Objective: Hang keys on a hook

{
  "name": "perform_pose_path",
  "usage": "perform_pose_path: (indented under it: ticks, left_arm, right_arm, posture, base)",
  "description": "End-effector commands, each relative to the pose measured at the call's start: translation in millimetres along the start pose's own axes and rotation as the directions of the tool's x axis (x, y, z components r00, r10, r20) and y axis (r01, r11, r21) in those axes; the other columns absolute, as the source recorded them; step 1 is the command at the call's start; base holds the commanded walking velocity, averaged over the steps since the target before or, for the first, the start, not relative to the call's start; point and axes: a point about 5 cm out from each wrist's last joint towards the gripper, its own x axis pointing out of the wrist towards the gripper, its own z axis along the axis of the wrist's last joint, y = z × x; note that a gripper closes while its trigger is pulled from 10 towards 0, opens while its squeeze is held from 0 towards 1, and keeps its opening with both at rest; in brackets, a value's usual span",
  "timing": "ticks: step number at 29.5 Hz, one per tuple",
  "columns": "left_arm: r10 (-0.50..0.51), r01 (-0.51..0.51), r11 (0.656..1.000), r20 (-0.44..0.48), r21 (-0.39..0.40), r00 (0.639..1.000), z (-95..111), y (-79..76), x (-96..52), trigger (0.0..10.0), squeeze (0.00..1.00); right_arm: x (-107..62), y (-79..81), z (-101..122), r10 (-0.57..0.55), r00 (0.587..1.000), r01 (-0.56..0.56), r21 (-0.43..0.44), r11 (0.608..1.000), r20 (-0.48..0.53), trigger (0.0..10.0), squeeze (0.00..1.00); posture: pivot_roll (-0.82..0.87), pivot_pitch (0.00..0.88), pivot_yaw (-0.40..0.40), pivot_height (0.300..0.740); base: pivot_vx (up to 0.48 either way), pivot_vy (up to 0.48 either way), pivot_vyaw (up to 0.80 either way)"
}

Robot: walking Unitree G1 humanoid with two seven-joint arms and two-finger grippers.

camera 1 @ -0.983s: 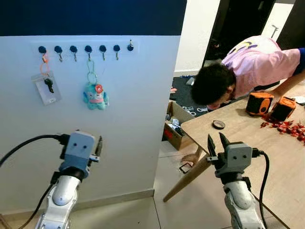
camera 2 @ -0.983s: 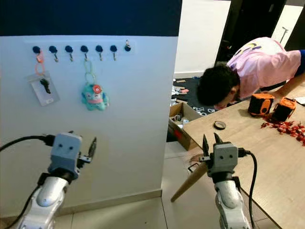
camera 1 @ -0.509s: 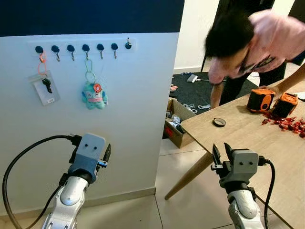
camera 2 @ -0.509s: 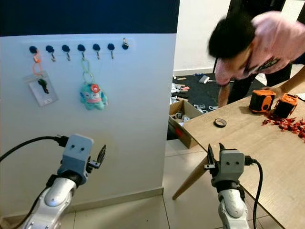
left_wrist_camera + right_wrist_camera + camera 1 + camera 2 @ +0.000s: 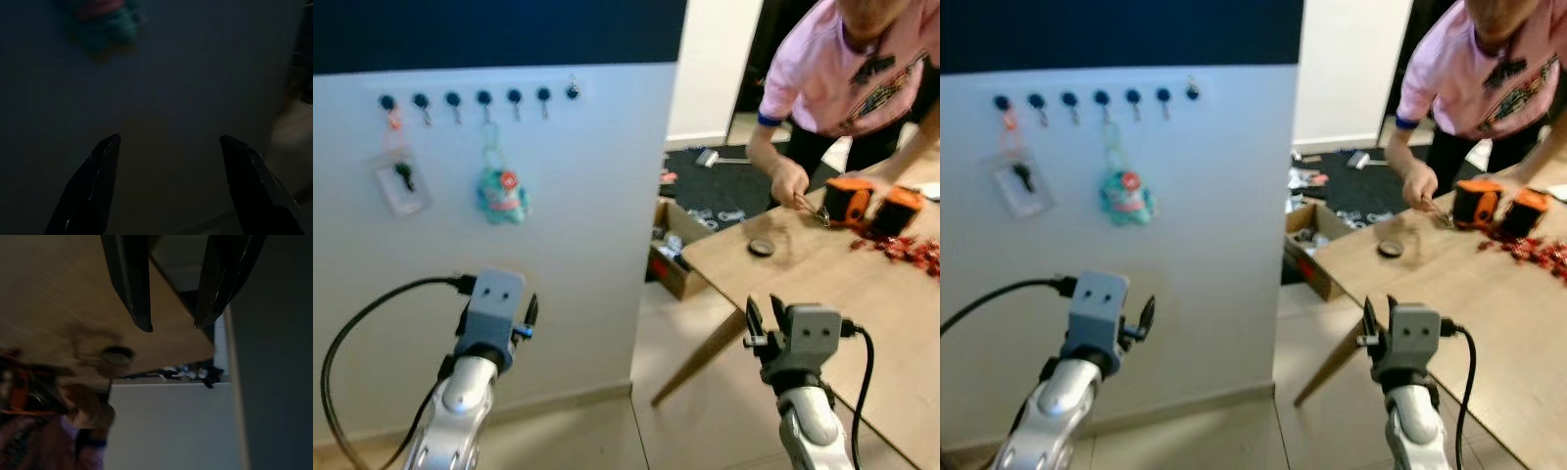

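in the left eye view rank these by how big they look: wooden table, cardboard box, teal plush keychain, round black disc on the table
1. wooden table
2. cardboard box
3. teal plush keychain
4. round black disc
The box lies farther off, so its real size is unsure.

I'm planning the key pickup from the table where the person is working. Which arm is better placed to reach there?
Probably the right. The right gripper is raised, open, beside the wooden table, where the person's hand holds something small. The left gripper, open, faces the wall under the hook rail, away from the table.

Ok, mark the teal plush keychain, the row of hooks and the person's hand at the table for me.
teal plush keychain (image 5: 502, 193), left eye view, on its body.
row of hooks (image 5: 483, 98), left eye view, on a middle knob.
person's hand (image 5: 790, 184), left eye view, on the knuckles.
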Motion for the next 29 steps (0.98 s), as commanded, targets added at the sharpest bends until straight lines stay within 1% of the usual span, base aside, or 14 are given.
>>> perform_pose_path:
  ticks: [1, 12, 29]
  left_arm:
    - [-0.009, 0.009, 1.000, -0.024, -0.022, 1.000, -3.1, -4.6, -0.2, 10.0, 0.00]
    - [0.002, -0.003, 0.999, -0.032, -0.035, 0.999, -1.9, -4.9, -0.2, 10.0, 0.00]
    - [-0.003, 0.002, 1.000, -0.031, -0.024, 1.000, -0.4, -5.9, -0.2, 10.0, 0.00]
  right_arm:
    - [-1.9, -4.0, -1.3, -0.010, 1.000, 0.011, 0.002, 1.000, -0.016, 10.0, 0.00]
    - [0.0, -1.6, -1.2, 0.005, 1.000, -0.004, 0.005, 1.000, -0.023, 10.0, 0.00]
    - [-1.4, 0.8, -2.9, 0.011, 0.999, -0.011, 0.012, 1.000, -0.035, 10.0, 0.00]
  posture:
    - [0.07, 0.087, -0.021, 0.740]
    - [0.08, 0.087, -0.025, 0.740]
    - [0.08, 0.094, -0.023, 0.740]
  base:
    - [0.000, 0.000, -0.80]
    - [0.000, 0.000, -0.80]
    - [0.000, 0.000, -0.80]
